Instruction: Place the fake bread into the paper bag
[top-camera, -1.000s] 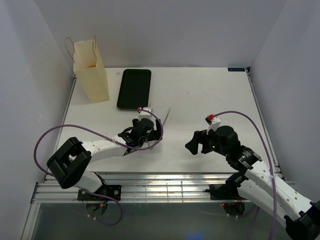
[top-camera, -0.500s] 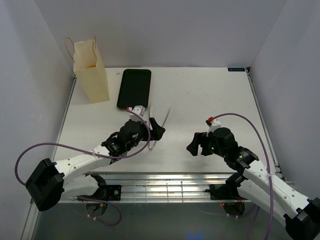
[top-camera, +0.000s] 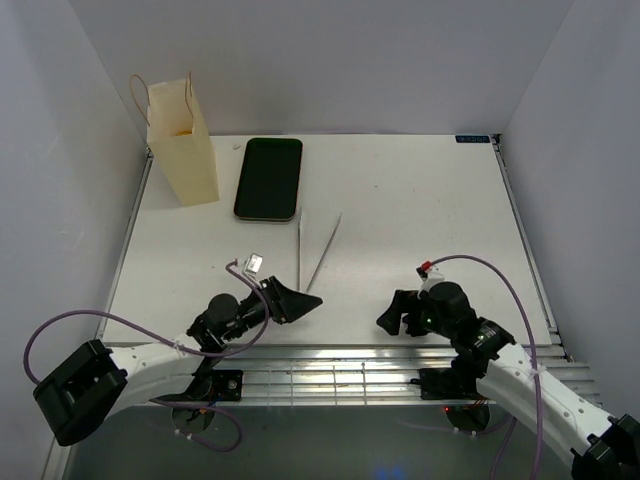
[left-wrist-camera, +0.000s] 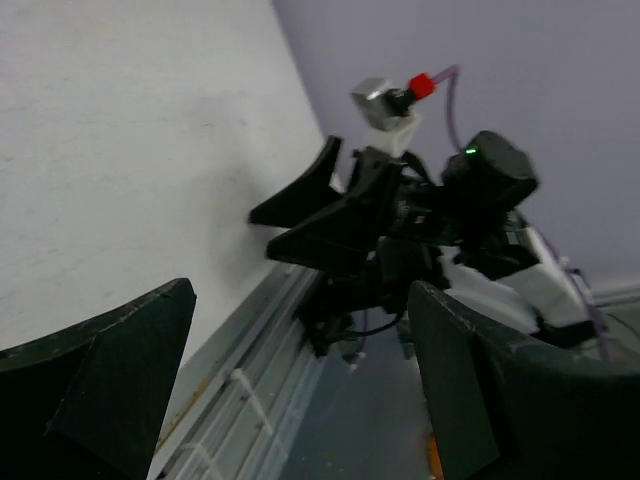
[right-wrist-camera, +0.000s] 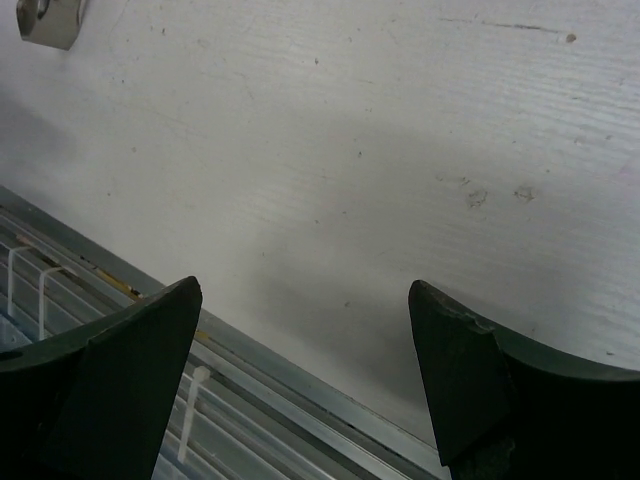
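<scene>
The cream paper bag (top-camera: 184, 142) stands upright at the table's far left corner, its loop handles up. No fake bread lies on the table; only a faint orange patch shows inside the bag's mouth. My left gripper (top-camera: 300, 301) is held high near the front edge, pointing right, open and empty. In the left wrist view its fingers (left-wrist-camera: 105, 385) frame the table edge, with the right gripper (left-wrist-camera: 315, 205) facing it. My right gripper (top-camera: 389, 315) is also open and empty by the front edge. Its fingers (right-wrist-camera: 115, 365) stand wide over bare table (right-wrist-camera: 380, 150).
A black rectangular tray (top-camera: 269, 178) lies empty beside the bag. Two thin pale sticks (top-camera: 318, 248) lie in a narrow V mid-table. Metal rails (top-camera: 330, 368) run along the near edge under both grippers. Purple cables loop off each arm.
My left arm has pulled back from beside the tray to the front edge and turned to point right. My right arm has drawn back slightly toward the near edge.
</scene>
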